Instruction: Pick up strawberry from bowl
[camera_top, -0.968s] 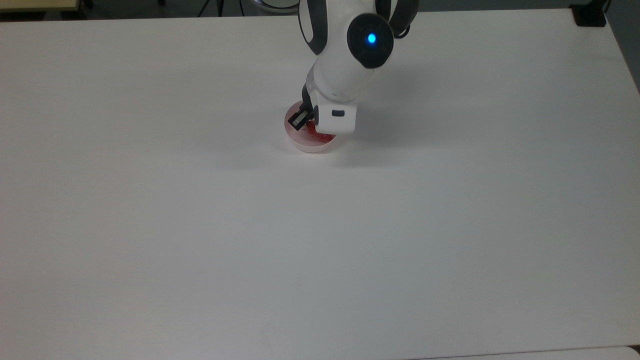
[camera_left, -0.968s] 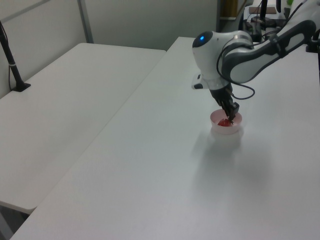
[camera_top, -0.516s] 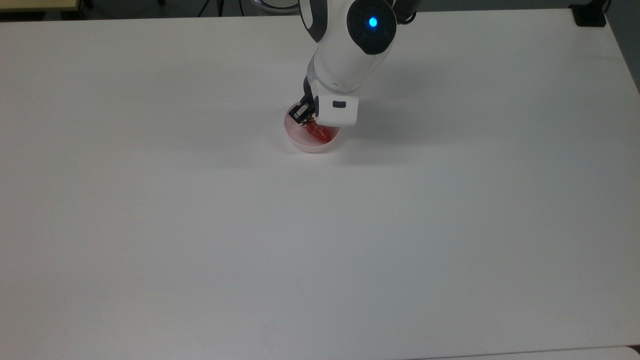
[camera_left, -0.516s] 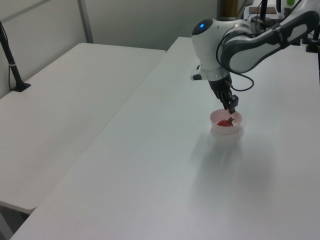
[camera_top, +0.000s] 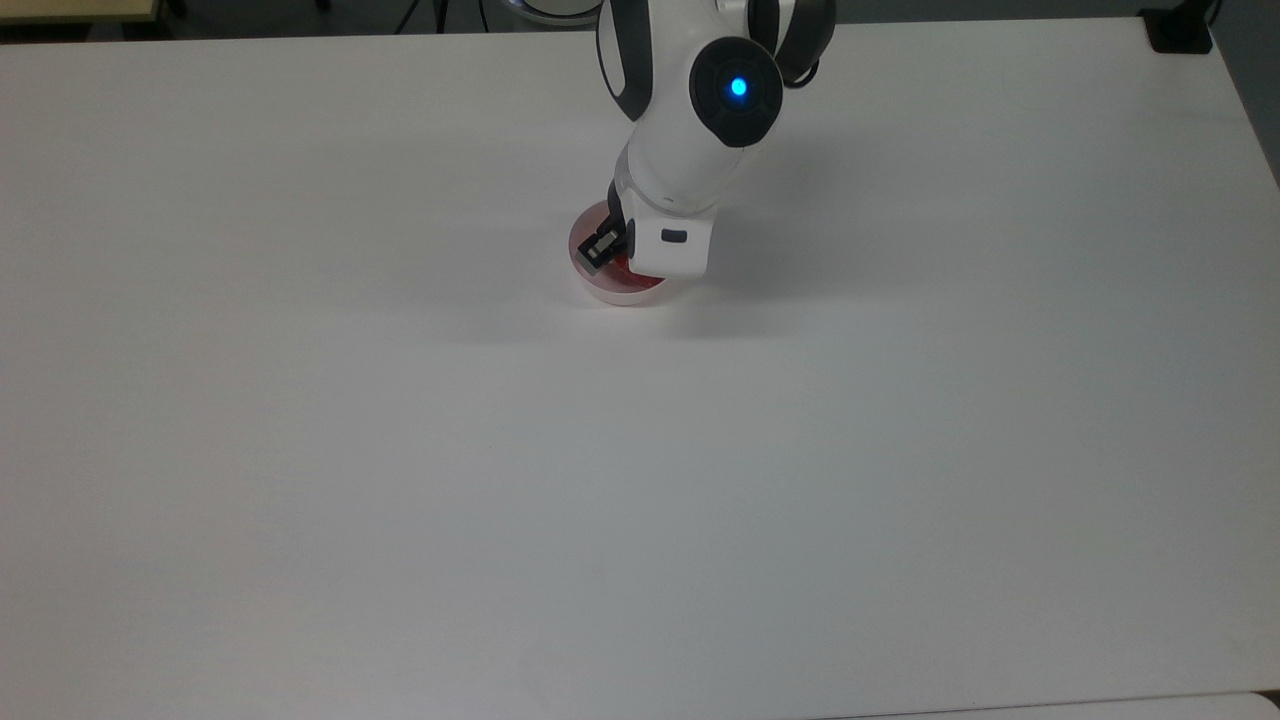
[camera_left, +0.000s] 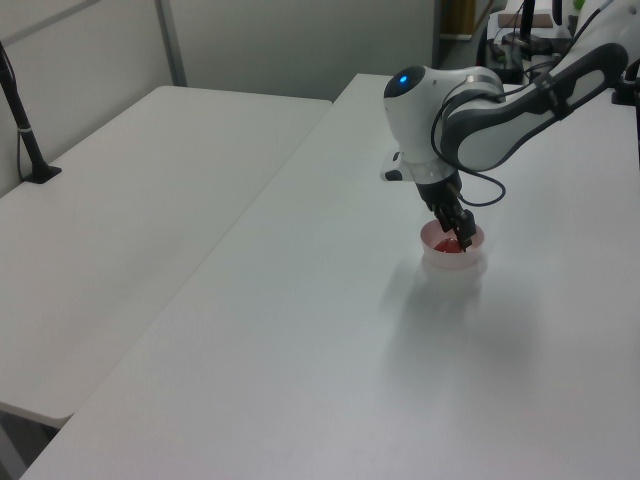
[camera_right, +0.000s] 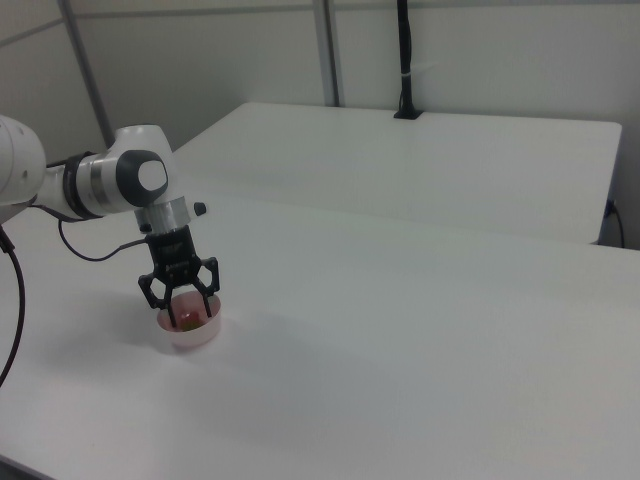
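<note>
Strawberry (camera_right: 184, 320) inside pink bowl (camera_right: 190, 335), jaws spread wide around it.

Arm (camera_right: 95, 185) bent downward; gripper (camera_right: 180, 300) vertical, fingers (camera_right: 147, 292) spread apart.

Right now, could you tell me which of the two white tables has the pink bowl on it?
The table under the arm holds the bowl; the neighbouring table carries a black pole.

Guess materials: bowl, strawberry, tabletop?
Bowl: probably thin plastic, pale pink and slightly see-through, with red tinting its wall. Strawberry: glossy red, maybe a plastic replica, though real fruit can't be excluded. Table: smooth matte white, likely laminate; only soft shadows, no sharp reflections. The pincer stands open over the bowl.
</note>
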